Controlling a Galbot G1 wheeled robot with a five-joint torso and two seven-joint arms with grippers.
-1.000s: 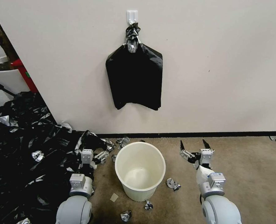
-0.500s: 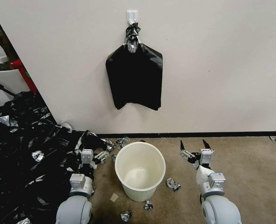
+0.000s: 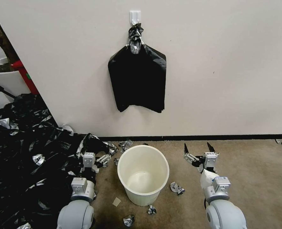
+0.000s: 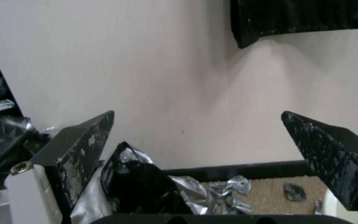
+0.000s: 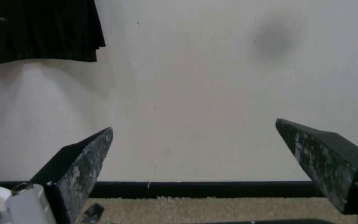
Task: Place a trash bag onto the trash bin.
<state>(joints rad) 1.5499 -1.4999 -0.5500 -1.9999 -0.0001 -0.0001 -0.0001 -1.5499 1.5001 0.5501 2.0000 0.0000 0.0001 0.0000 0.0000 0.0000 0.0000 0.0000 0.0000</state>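
The cream-white trash bin (image 3: 143,173) stands upright and empty on the brown carpet, close to the wall. A stack of trash bags is in view. My left gripper (image 3: 97,148) hangs low just left of the bin, at the edge of a heap of black bags, and its fingers stand wide apart with nothing between them (image 4: 197,124). On the bin's other side, at the same height, my right gripper (image 3: 198,148) is open and empty too, facing the wall (image 5: 193,130).
A flat stack of black bags (image 3: 137,79) hangs from a white wall hook (image 3: 135,16) above the bin. A big heap of black bags (image 3: 20,152) covers the floor at left. Crumpled scraps (image 3: 176,187) lie around the bin. A white planter (image 3: 4,79) stands far left.
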